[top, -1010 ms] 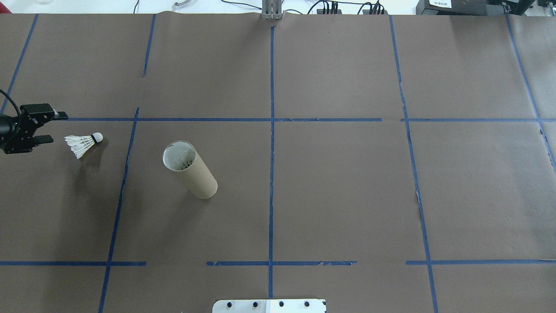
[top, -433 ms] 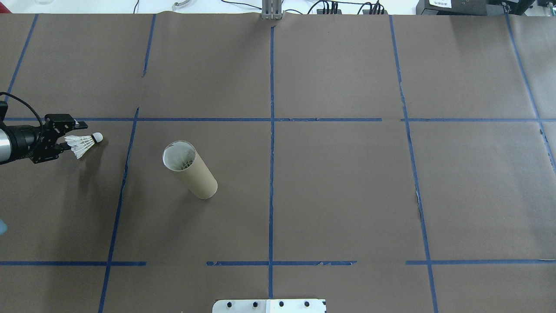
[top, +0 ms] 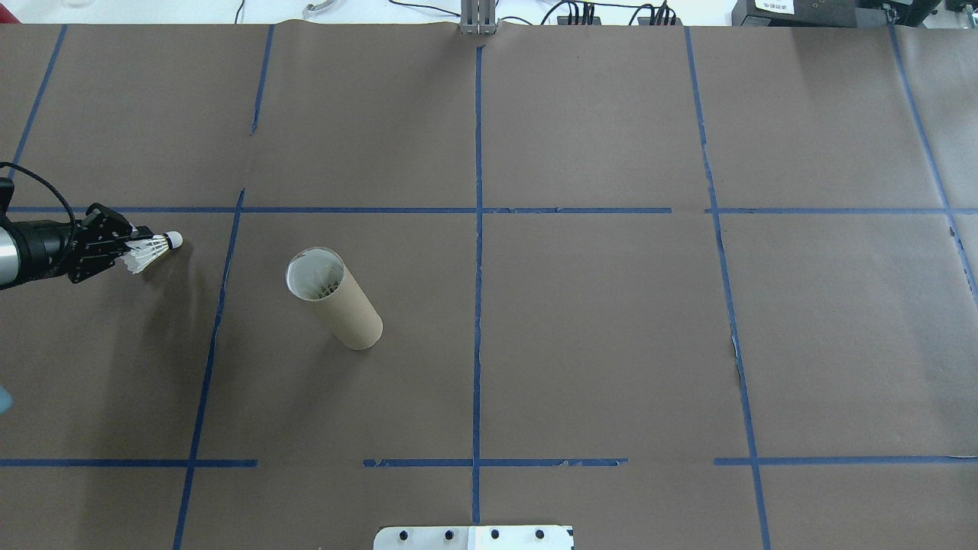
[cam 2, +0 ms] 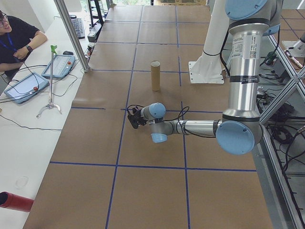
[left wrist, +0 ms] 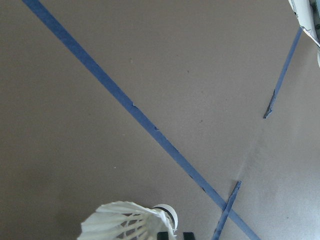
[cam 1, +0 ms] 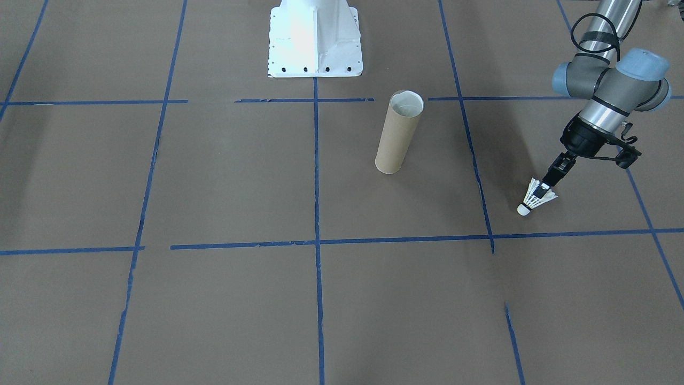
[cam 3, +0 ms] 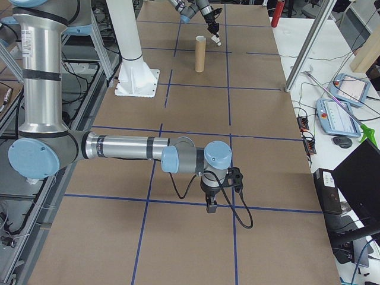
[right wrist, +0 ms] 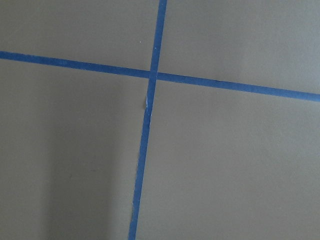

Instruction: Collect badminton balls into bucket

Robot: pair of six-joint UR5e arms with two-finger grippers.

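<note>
Well to the left of the cardboard tube [top: 334,298], the feather shuttlecock [top: 150,251] is being pinched at its skirt by the left gripper [top: 126,243]. Being light and fragile, it is probably best gripped gently near the cork. Whether the right gripper [cam 3: 210,207] is clenched cannot be told.

Matt brown paper [top: 596,321] is covering the table, crossed by strips of blue tape [top: 477,305] that are fraying in places. The tube [top: 336,300] in the left half is looking like plain, dull cardboard. The shuttlecock [top: 150,250] at far left is showing white feathers, perhaps with a smooth cork tip.
</note>
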